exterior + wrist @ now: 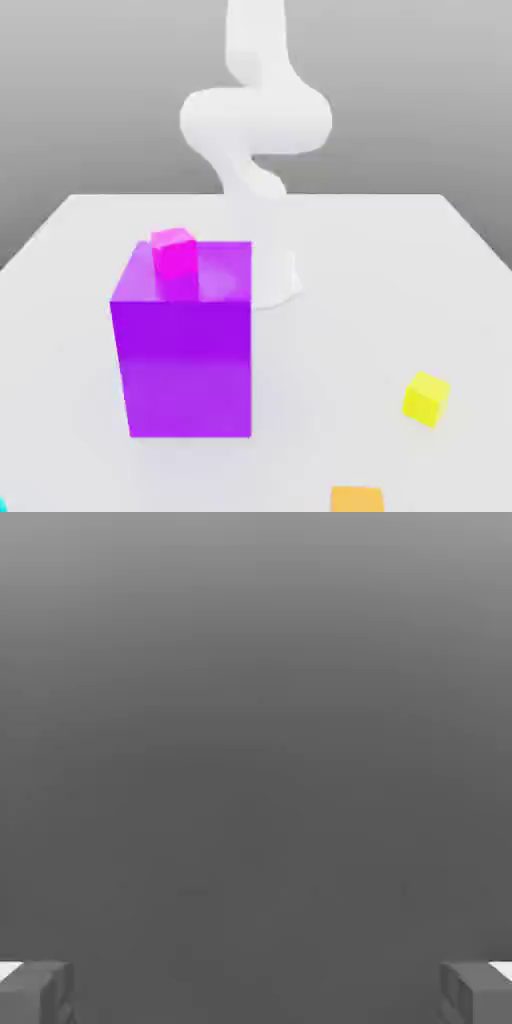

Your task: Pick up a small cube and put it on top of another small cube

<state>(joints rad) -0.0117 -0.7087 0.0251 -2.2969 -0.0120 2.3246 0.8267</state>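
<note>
Gripper stands released in the hand view, its two fingers spread wide apart, with nothing between them. Behind them lies a plain grey backdrop, paler toward one edge.

In the exterior view, the small orange cube is at the near edge, a little to the exterior view's right of the middle. It is partly cut off by the frame, and its visible part is well apart from the other blocks.

The small magenta-pink cube sits on top of the big purple block, turned slightly against the block's edges and toward the exterior view's left on that upper face. The purple block stands upright on the white table, on the exterior view's left; its upper face is shiny and picks up a magenta tint just below the cube.

The small yellow cube rests on the table on the exterior view's right, farther back than the orange cube and turned at an angle. A sliver of a cyan object shows at the near left corner; its shape cannot be told.

The white Panda arm rises at the far side, its base partly hidden behind the purple block and its upper part cut off by the frame.
</note>
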